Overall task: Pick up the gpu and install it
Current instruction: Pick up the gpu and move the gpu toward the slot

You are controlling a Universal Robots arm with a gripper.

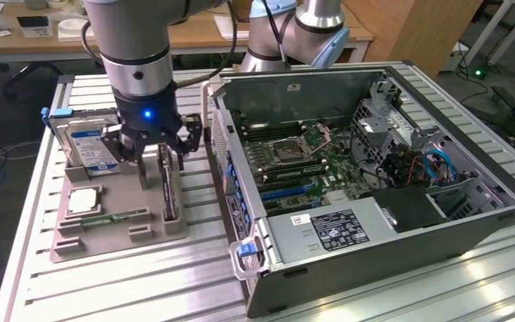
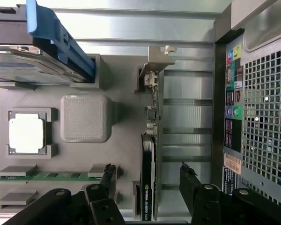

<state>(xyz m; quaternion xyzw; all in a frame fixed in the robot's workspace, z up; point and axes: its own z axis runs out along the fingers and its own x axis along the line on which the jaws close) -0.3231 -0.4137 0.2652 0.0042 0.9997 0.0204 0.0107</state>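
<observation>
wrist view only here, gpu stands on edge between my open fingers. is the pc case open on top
Observer: Yes. In the exterior view the computer case lies on its side, panel off, with the motherboard exposed.
Operator: where would it go
Observer: Blue expansion slots look empty, near the case wall that faces the gpu.
Operator: what's right over it now
Observer: The gripper hangs straight down from the arm, open, straddling the card's upper edge.
</observation>
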